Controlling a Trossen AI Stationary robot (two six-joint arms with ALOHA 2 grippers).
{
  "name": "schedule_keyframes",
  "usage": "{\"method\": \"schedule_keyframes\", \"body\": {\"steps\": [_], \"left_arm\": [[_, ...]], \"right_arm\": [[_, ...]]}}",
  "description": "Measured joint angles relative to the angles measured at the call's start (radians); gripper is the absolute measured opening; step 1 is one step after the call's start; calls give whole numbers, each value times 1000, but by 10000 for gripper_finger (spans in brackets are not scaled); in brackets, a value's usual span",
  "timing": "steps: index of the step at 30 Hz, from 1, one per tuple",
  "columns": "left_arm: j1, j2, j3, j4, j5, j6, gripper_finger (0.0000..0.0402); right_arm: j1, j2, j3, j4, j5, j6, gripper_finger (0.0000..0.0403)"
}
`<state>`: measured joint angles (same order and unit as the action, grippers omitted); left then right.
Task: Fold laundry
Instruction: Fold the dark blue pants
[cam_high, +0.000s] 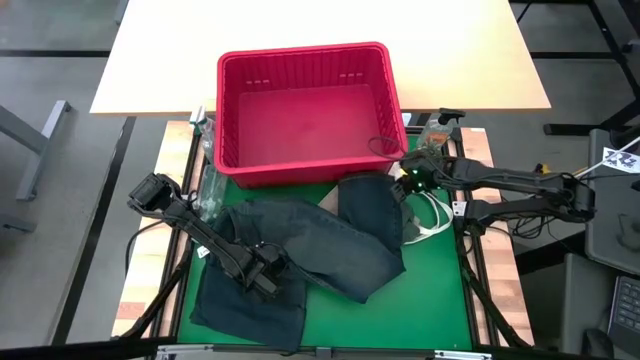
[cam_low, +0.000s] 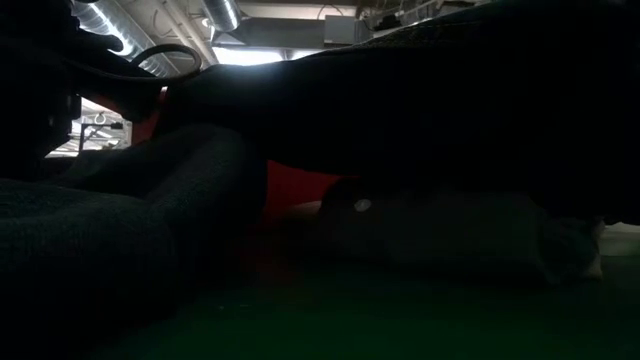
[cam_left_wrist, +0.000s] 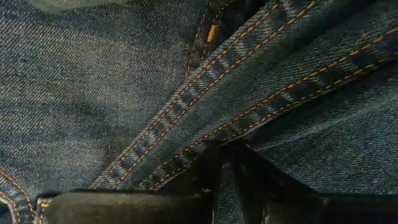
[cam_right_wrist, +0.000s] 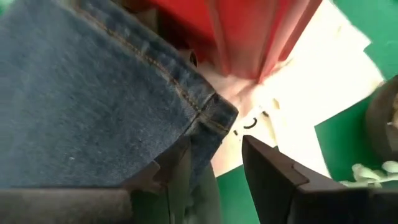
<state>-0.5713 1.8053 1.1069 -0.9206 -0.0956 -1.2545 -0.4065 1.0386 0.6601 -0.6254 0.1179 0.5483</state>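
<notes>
The dark blue denim jeans (cam_high: 300, 250) lie spread on the green mat (cam_high: 420, 310) of my bench, in the lower middle of the high view, just below the red slatted basket (cam_high: 310, 110). One leg runs toward the lower left, the other folds up toward the basket's lower right corner.

My left jaws (cam_high: 268, 282) are down on the jeans at the lower left of the high view, nearly closed, the fingers (cam_left_wrist: 208, 177) pinching a ridge of denim beside a double line of orange stitching.

My right jaws (cam_high: 408, 185) sit at the basket's lower right corner, at the upper end of the jeans. In the right wrist view they stand partly open, with the hemmed corner of the jeans (cam_right_wrist: 211, 118) lying against one finger (cam_right_wrist: 177, 171) and the other finger clear of the cloth; I cannot tell whether that counts as a hold. Behind the hem the red basket wall (cam_right_wrist: 249, 31) and a white sheet (cam_right_wrist: 311, 81) show on the mat.

In the low view the jeans (cam_low: 120, 230) fill the left foreground as a dark mound.
</notes>
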Motion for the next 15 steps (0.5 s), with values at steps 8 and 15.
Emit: {"method": "schedule_keyframes", "body": {"steps": [8, 15], "left_arm": [[0, 0, 0, 0, 0, 0, 33], [0, 0, 0, 4, 0, 0, 33]], "right_arm": [[0, 92, -2, 45, -88, -1, 144], [0, 93, -2, 123, -243, -3, 144]]}}
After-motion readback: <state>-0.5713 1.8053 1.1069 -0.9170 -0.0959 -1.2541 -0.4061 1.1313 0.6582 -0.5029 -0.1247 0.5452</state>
